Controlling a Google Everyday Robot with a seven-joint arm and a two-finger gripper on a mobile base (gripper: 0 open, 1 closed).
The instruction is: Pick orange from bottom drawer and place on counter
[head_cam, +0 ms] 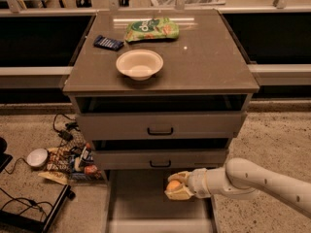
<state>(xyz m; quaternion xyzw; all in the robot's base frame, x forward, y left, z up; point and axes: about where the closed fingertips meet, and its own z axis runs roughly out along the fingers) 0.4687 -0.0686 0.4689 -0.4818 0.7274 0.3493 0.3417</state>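
Orange: the orange (pixel 173 184) sits between the two fingers of the gripper, over the right part of the open bottom drawer and just below the front of the middle drawer; only its upper left side shows.
Gripper: the gripper (pixel 175 185) points left, low in front of the cabinet, at the end of the arm.
Fingers: the pale fingers (pixel 179 194) are clamped on the orange, one above it and one below.
Height: whether the fruit touches the drawer floor or hangs clear of it cannot be told.
Bottom drawer: the bottom drawer (pixel 141 203) is pulled out towards the camera, with a plain grey floor bare to the left of the gripper.
Arm: the white arm (pixel 252 181) comes in from the lower right edge and lies nearly level.
Upper drawers: the middle drawer (pixel 126 159) and the top drawer (pixel 121 126) each stand a little open, with a dark gap above each front and a black handle.
Desk: the desk (pixel 214 57) is the glossy grey-brown top of the cabinet.
On the desk: a white bowl (pixel 139 64) stands left of centre; a green packet (pixel 151 29) lies behind it, and a dark blue packet (pixel 108 42) lies near the back left.
Floor: left of the cabinet lie cables and mixed clutter (pixel 70 159), with a white round object (pixel 37 157) beside them.
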